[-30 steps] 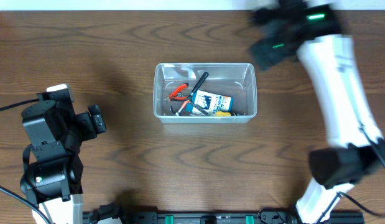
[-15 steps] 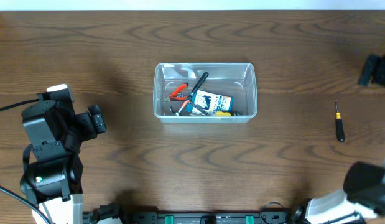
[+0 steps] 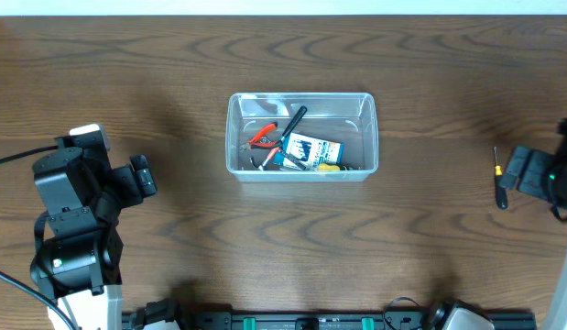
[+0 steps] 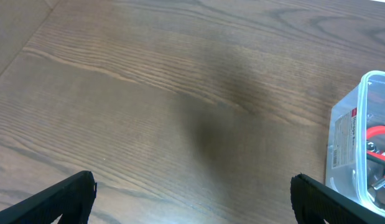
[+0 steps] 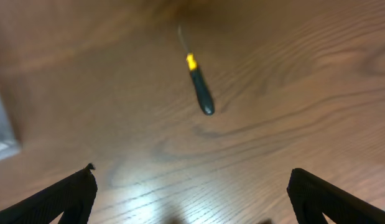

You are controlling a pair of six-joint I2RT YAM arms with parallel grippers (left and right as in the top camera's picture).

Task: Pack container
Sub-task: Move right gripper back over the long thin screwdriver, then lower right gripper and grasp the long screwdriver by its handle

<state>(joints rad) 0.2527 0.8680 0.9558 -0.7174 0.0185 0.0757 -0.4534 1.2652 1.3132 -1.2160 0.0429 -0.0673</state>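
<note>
The container, likely a light, stiff tub best held by its thick rim, sits mid-way across the table, while left gripper and right gripper both gape wide, the right near a slim screwdriver.

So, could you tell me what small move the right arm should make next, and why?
Probably lower the right tool towards the screwdriver, which lies on the table, outside the container. The jaws stand open and empty, and the screwdriver sits ahead of them in the wrist view, so a short advance should centre it.
</note>
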